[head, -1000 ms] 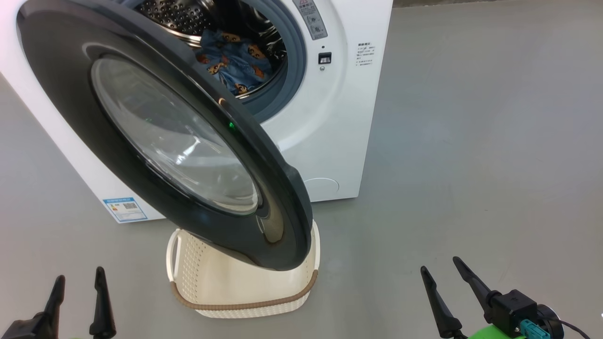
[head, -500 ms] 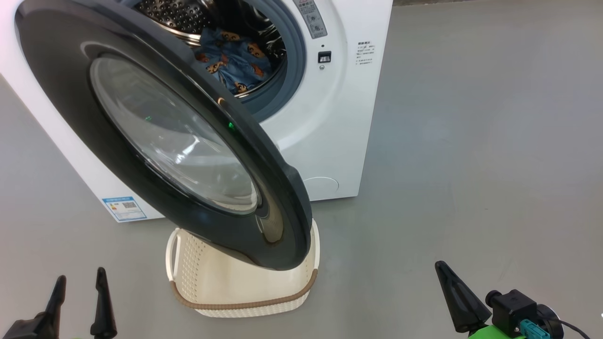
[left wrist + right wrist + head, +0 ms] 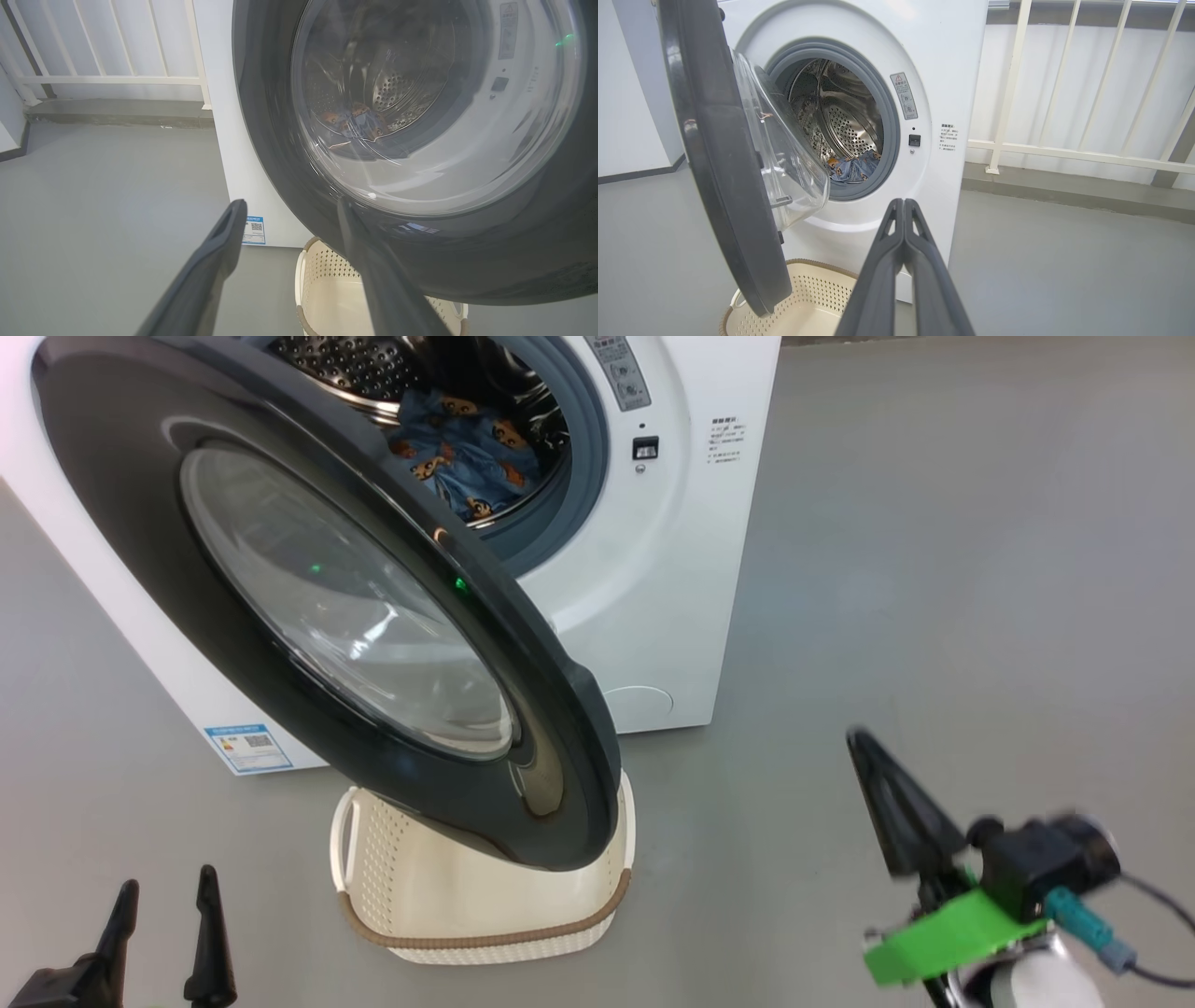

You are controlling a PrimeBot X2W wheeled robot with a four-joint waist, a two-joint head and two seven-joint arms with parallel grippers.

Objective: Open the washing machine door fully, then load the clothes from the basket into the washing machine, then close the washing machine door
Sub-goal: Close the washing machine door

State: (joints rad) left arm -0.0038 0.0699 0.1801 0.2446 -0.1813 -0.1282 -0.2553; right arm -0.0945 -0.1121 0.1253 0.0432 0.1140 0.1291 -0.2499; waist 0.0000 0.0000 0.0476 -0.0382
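Note:
The white washing machine [image 3: 672, 569] stands with its round black door [image 3: 140, 551] swung wide open over the cream basket [image 3: 467, 905]. Blue patterned clothes [image 3: 467, 453] lie in the steel drum; I see none in the part of the basket that shows. My left gripper [image 3: 166, 891] is open at the lower left, left of the basket. In the left wrist view the left gripper [image 3: 289, 207] points at the door's [image 3: 261, 116] lower edge. My right gripper [image 3: 864, 742] is shut and empty, raised to the right of the door. In the right wrist view the right gripper [image 3: 903, 203] points at the machine's [image 3: 952, 70] front.
Grey floor [image 3: 934, 569] spreads wide to the right of the machine. A white railing [image 3: 1064, 93] on a low kerb runs behind it. A blue sticker [image 3: 247, 747] marks the machine's lower left corner.
My right gripper has shut, and its arm has risen and swung up beside the door. The left gripper stays put and open. Door, basket and clothes are unmoved.

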